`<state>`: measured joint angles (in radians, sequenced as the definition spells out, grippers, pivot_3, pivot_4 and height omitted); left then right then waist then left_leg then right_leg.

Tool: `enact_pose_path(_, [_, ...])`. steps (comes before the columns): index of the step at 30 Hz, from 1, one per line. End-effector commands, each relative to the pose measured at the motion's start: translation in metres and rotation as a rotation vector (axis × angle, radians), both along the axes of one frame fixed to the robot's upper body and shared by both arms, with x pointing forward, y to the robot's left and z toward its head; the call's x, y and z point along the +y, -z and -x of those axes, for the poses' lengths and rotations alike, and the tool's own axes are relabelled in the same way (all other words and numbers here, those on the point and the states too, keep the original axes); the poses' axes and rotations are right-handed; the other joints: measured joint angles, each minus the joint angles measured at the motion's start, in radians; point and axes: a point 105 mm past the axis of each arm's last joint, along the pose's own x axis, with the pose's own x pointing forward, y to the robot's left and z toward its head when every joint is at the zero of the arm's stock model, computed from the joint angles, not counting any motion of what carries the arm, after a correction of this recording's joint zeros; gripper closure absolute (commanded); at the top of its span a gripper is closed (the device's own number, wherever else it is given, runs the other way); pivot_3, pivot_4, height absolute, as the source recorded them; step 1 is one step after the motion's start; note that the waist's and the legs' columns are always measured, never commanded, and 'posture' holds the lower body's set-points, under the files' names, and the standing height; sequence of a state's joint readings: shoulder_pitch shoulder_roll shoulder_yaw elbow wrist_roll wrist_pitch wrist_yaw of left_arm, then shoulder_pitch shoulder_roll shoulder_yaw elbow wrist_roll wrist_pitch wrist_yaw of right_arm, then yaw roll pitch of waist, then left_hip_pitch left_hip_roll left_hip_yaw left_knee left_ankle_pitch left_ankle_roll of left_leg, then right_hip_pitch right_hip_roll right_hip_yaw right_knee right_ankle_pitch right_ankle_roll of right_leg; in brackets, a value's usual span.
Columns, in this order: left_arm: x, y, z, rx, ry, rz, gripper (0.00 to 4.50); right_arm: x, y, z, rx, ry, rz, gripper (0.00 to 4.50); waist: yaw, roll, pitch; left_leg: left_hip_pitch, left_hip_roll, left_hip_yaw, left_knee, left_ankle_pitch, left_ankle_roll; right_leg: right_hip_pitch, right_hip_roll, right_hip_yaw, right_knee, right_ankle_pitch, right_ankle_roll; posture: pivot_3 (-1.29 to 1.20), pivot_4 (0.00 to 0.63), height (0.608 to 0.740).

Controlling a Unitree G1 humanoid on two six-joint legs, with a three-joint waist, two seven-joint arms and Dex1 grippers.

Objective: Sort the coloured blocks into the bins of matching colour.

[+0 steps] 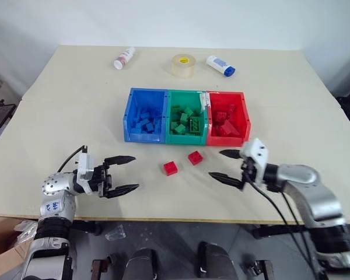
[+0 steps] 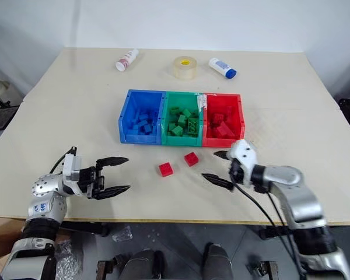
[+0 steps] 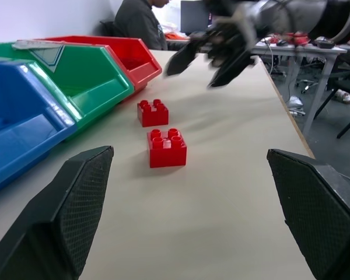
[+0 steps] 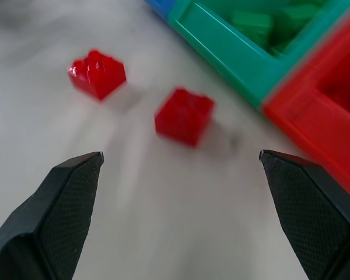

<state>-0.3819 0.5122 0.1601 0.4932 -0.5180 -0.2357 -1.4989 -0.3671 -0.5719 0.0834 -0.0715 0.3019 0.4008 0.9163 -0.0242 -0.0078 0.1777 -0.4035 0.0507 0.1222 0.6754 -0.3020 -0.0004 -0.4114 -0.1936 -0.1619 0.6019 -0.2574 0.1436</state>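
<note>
Beige tabletop [image 1: 76, 105] fills my head view, white wall behind it. Mid-table sit the joined bins: blue bin [image 1: 130, 114] left, green bin [image 1: 186, 137] in the middle, red bin [image 1: 245, 116] right, each holding blocks of its own colour. My left gripper [image 1: 122, 174] hovers near the left front edge, jaws spread wide and empty. My right gripper [image 1: 224, 165] faces it from the right, also wide open, holding nothing. Between them, just in front of the bins, two red blocks [image 1: 170, 168] [image 1: 195, 157] lie on the table.
</note>
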Motion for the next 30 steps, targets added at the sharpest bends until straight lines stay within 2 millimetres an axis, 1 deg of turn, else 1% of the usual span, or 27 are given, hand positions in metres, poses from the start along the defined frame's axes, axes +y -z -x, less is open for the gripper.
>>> enact_pose_path(1, [0.000,-0.005,0.007,-0.038,0.005,-0.003,0.00,0.008,0.005,-0.014,-0.026,0.012,0.009,0.01,-0.003,0.000,0.000,0.000,0.000,0.000,0.000,0.000,0.000,0.000,0.000,0.000,0.000,0.000,0.000,0.00,0.150,0.740])
enact_pose_path(4, [0.004,-0.004,0.012,-0.034,-0.011,-0.006,0.00,0.021,0.007,-0.021,-0.020,-0.002,-0.028,0.01,-0.006,0.000,0.000,0.000,0.000,0.001,0.000,-0.001,0.000,0.000,0.000,0.000,0.000,0.000,0.000,0.00,0.150,0.740])
enact_pose_path(7, [0.006,-0.003,0.015,-0.031,-0.022,-0.006,0.00,0.029,0.009,-0.024,-0.014,-0.004,-0.052,0.01,-0.007,0.000,0.000,0.000,0.001,0.000,0.000,0.000,0.000,0.000,0.001,0.000,0.000,0.000,0.000,0.00,0.150,0.740])
enact_pose_path(8, [0.006,-0.002,0.016,-0.029,-0.026,-0.005,0.00,0.032,0.010,-0.025,-0.015,-0.002,-0.063,0.19,-0.007,0.000,0.000,0.000,0.001,0.001,0.000,0.000,0.000,0.000,0.001,0.000,0.000,0.000,0.000,0.00,0.150,0.740])
enact_pose_path(10, [0.006,-0.001,0.018,-0.027,-0.029,-0.005,0.00,0.035,0.011,-0.025,-0.014,-0.004,-0.075,0.58,-0.006,0.000,0.000,0.000,0.001,0.001,0.000,0.000,0.000,0.000,0.001,0.001,0.000,0.000,0.000,0.00,0.150,0.740])
enact_pose_path(14, [0.006,-0.001,0.019,-0.025,-0.032,-0.002,0.00,0.038,0.011,-0.022,-0.023,-0.005,-0.081,1.97,-0.004,0.000,0.000,0.000,0.001,0.001,0.001,0.000,0.000,0.000,0.001,0.001,0.000,0.000,0.000,0.00,0.150,0.740])
enact_pose_path(17, [0.005,0.000,0.019,-0.023,-0.030,-0.002,0.00,0.035,-0.001,-0.017,-0.058,-0.001,-0.104,2.99,-0.005,0.000,0.000,0.000,0.001,0.001,0.001,-0.001,0.000,0.000,0.001,0.001,0.000,0.000,0.000,0.00,0.150,0.740])
enact_pose_path(20, [0.005,0.000,0.018,-0.023,-0.028,0.000,0.00,0.031,-0.017,-0.010,-0.103,-0.008,-0.116,3.04,-0.005,0.000,0.000,0.000,0.001,0.001,0.000,-0.001,0.000,0.000,0.001,0.001,0.000,0.000,0.000,0.00,0.150,0.740])
enact_pose_path(21, [0.005,0.000,0.018,-0.023,-0.027,0.000,0.00,0.028,-0.025,-0.009,-0.121,-0.003,-0.128,3.04,-0.004,0.000,0.000,0.000,0.001,0.001,0.000,-0.001,0.000,0.000,0.001,0.001,0.000,0.000,0.000,0.00,0.150,0.740])
enact_pose_path(23, [0.005,0.000,0.018,-0.021,-0.025,0.000,0.00,0.022,-0.039,-0.009,-0.152,0.022,-0.142,3.04,-0.004,0.000,0.000,0.000,0.001,0.000,0.000,-0.001,0.000,0.000,0.001,0.001,0.000,0.000,0.000,0.00,0.150,0.740])
enact_pose_path(26, [0.003,0.003,0.015,-0.011,-0.015,0.002,0.00,-0.004,-0.077,-0.029,-0.269,0.136,-0.152,3.04,-0.004,0.000,0.000,0.000,0.001,0.001,0.001,-0.001,0.000,0.000,0.001,0.001,0.000,0.000,0.000,0.00,0.150,0.740])
enact_pose_path(27, [0.001,0.003,0.013,-0.009,-0.012,0.003,0.00,-0.013,-0.086,-0.039,-0.298,0.184,-0.149,3.04,-0.005,0.000,0.000,0.000,0.001,0.001,0.001,-0.001,0.000,0.000,0.001,0.001,0.000,0.000,0.000,0.00,0.150,0.740])
enact_pose_path(28, [0.001,0.003,0.012,-0.009,-0.010,0.004,0.00,-0.017,-0.090,-0.045,-0.311,0.211,-0.147,3.04,-0.005,0.000,0.000,0.000,0.001,0.001,0.001,-0.001,0.000,0.000,0.001,0.001,0.001,0.000,0.000,0.00,0.150,0.740])
enact_pose_path(30, [-0.003,0.003,0.007,-0.007,-0.004,0.004,0.00,-0.029,-0.098,-0.066,-0.343,0.294,-0.125,2.30,-0.006,0.000,0.000,0.000,0.001,0.000,0.001,-0.001,0.000,0.000,0.001,0.001,0.001,0.000,0.000,0.00,0.150,0.740])
